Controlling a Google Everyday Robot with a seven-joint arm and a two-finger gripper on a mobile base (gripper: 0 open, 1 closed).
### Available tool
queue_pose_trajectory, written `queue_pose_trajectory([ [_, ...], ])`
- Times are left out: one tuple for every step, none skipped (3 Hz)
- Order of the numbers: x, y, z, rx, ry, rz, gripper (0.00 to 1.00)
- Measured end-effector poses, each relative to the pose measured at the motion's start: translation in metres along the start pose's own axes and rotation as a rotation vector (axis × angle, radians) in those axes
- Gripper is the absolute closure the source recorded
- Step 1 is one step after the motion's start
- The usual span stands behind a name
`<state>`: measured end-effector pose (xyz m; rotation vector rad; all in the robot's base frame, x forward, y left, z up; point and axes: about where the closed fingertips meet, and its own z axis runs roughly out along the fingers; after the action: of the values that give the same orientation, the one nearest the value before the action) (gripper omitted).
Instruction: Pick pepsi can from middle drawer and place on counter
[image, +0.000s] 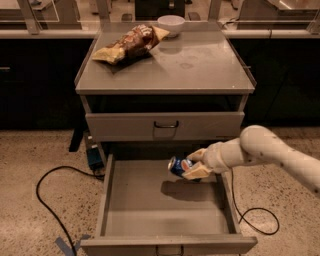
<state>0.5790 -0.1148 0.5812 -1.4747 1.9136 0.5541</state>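
Judging by the shadow under it, the can (178, 165) hangs clear of the drawer (106, 196) floor at centre right of the frame. It lies sideways, clamped between the fingers of the tool (193, 165), so the pick looks done. Left to do: raise it over the worktop (200, 65) in the upper middle and set it down. The drawer holds nothing else that I can see; the worktop carries a bag (129, 44) and a bowl (171, 23) near its far edge.

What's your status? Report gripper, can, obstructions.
Status: gripper shut on pepsi can, held above middle drawer floor, shadow beneath. Can not yet on counter. At counter's rear: chip bag, white bowl; front half bare.
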Motion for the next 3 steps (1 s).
queue_pose_trajectory([
  [-0.048,-0.022,-0.065,-0.055,-0.087,-0.030,1.00],
  [-0.048,-0.022,-0.065,-0.055,-0.087,-0.030,1.00],
  [-0.071,-0.025,-0.081,-0.049,-0.077,-0.061,1.00],
])
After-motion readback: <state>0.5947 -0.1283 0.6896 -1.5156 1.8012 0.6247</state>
